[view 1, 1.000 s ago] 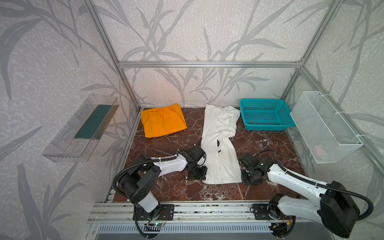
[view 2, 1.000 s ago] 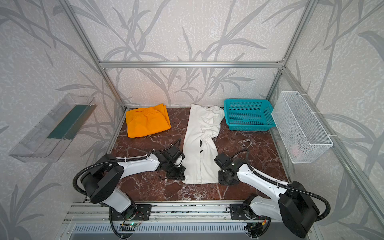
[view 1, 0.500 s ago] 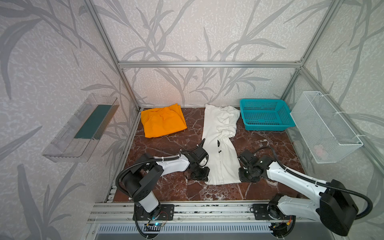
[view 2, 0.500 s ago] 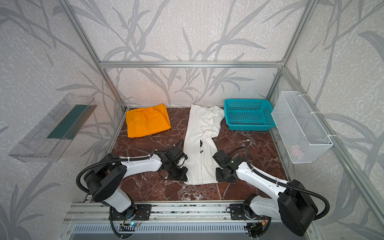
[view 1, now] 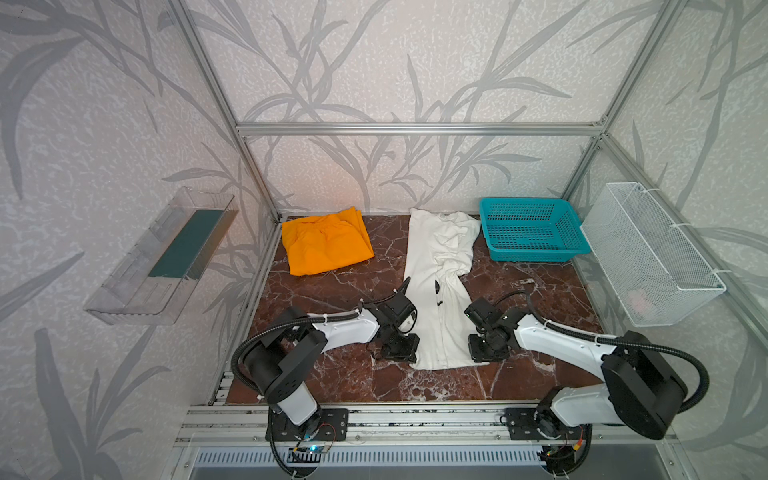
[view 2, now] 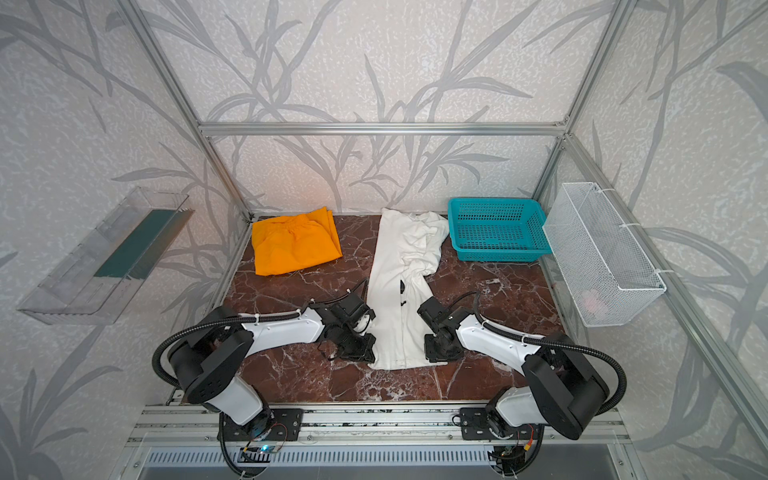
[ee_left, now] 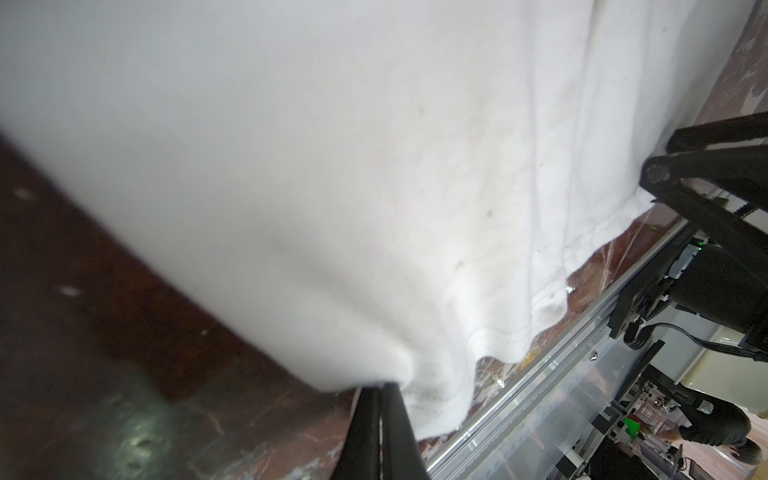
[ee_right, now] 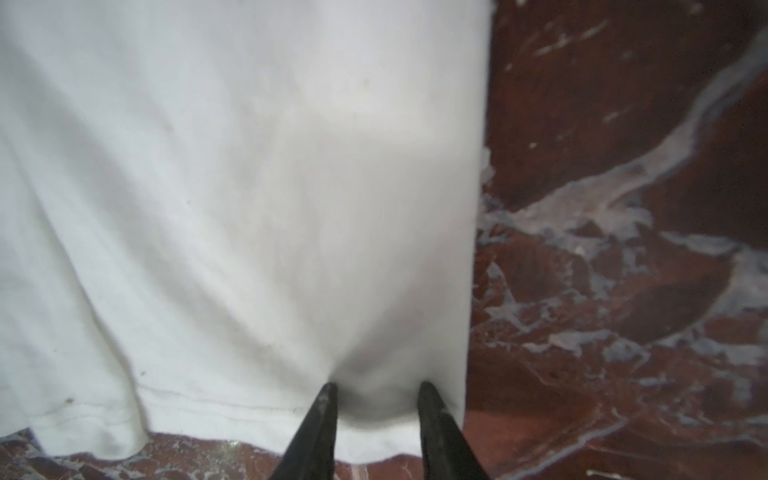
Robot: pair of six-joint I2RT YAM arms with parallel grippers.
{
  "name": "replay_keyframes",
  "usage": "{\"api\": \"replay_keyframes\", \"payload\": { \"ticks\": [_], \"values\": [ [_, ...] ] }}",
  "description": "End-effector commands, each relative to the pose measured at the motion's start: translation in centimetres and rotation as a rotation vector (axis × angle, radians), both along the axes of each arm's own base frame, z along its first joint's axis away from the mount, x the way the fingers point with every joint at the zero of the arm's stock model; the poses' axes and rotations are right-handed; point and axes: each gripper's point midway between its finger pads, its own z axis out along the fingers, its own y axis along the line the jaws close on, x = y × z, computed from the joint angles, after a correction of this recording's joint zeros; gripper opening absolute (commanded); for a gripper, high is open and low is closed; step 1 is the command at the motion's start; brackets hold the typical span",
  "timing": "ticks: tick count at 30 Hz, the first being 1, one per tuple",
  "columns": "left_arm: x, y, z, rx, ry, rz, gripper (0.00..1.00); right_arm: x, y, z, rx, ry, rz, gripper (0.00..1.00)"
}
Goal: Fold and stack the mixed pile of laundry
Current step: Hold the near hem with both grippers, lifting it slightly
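The white shirt lies as a long narrow strip down the middle of the marble table, collar end bunched at the back. The orange trousers lie folded at the back left. My left gripper is low at the shirt's near left hem corner, shut with the cloth's edge pinched at its tips. My right gripper sits on the near right hem corner. Its jaws are apart, pressing into the shirt, with a pucker of cloth between the tips.
A teal plastic basket stands at the back right, close to the shirt's collar end. A white wire basket hangs on the right wall and a clear tray on the left wall. Bare marble lies between the trousers and my left arm.
My right gripper slid left onto the shirt's near right corner. My left gripper stayed about where it was and stayed shut.
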Motion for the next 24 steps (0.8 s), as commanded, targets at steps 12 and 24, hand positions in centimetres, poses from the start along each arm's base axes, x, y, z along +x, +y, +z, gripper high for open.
{"api": "replay_keyframes", "payload": {
  "ticks": [12, 24],
  "values": [
    [-5.0, 7.2, -6.1, 0.352, 0.14, -0.008, 0.0, -0.7, -2.6, 0.5, -0.113, -0.009, -0.016, 0.03],
    [-5.1, 7.2, -6.3, 0.354, 0.147, -0.007, 0.0, -1.5, -3.8, 1.9, -0.142, -0.017, -0.003, 0.0]
  ]
}}
